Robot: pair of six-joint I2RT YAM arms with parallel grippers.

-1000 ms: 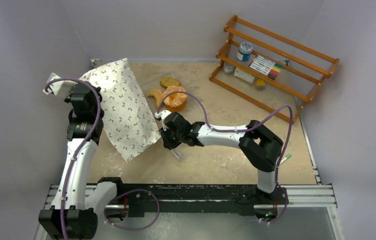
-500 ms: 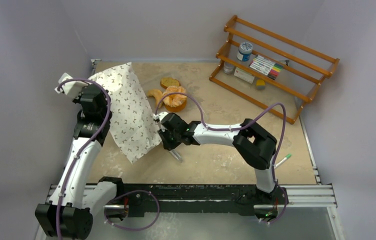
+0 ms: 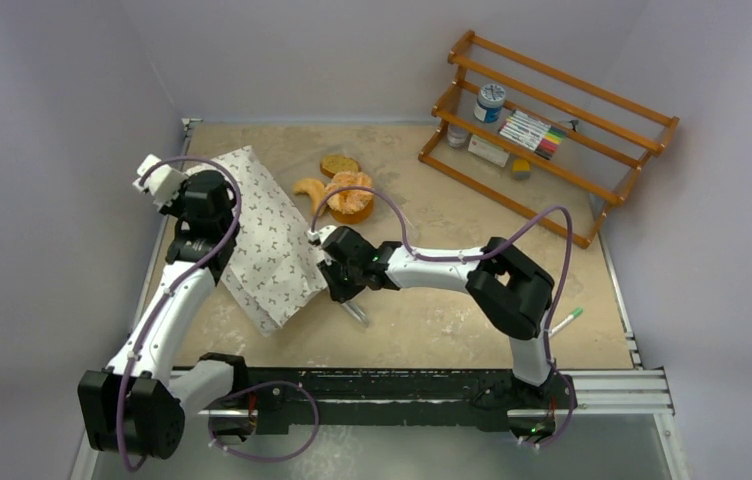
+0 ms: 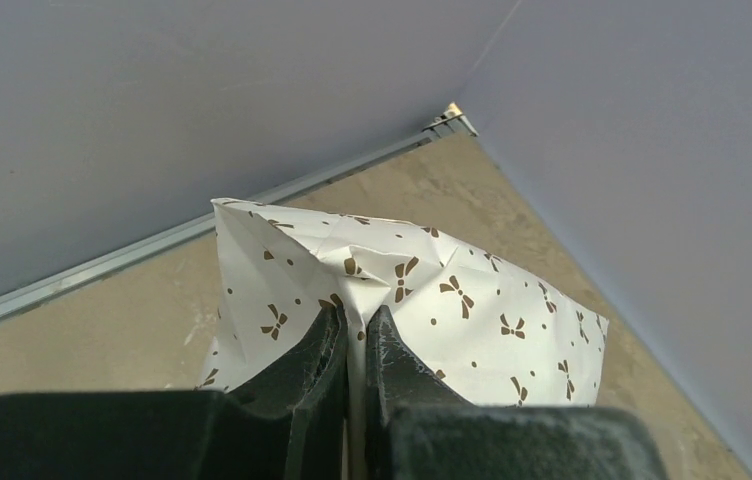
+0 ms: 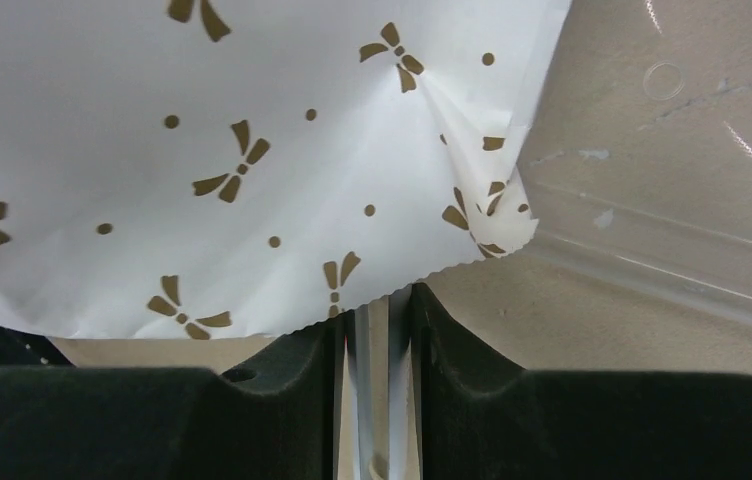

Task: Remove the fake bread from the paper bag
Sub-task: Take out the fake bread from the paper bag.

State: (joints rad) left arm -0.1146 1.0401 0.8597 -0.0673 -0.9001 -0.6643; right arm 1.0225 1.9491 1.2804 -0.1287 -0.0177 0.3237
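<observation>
The paper bag (image 3: 267, 245), white with small brown bows, slants down across the left of the table. My left gripper (image 3: 207, 205) is shut on its crumpled upper end; in the left wrist view the paper bag (image 4: 472, 310) is pinched between the fingers of my left gripper (image 4: 357, 318). My right gripper (image 5: 380, 300) is shut on metal tongs (image 5: 373, 400), whose two strips run forward under the bag's serrated edge (image 5: 282, 325). Seen from above, my right gripper (image 3: 332, 285) sits at the bag's right edge. Fake bread lies outside the bag: a brown slice (image 3: 338, 165), a croissant (image 3: 309, 188) and orange pastries (image 3: 352, 197).
A wooden rack (image 3: 552, 130) holding a jar and small items stands at the back right. A clear plastic tray (image 5: 652, 240) lies just right of the bag's mouth. Grey walls close in the left and back sides.
My left arm has swung right and downward with the bag, which hangs lower and narrower than before. My right gripper has barely moved.
</observation>
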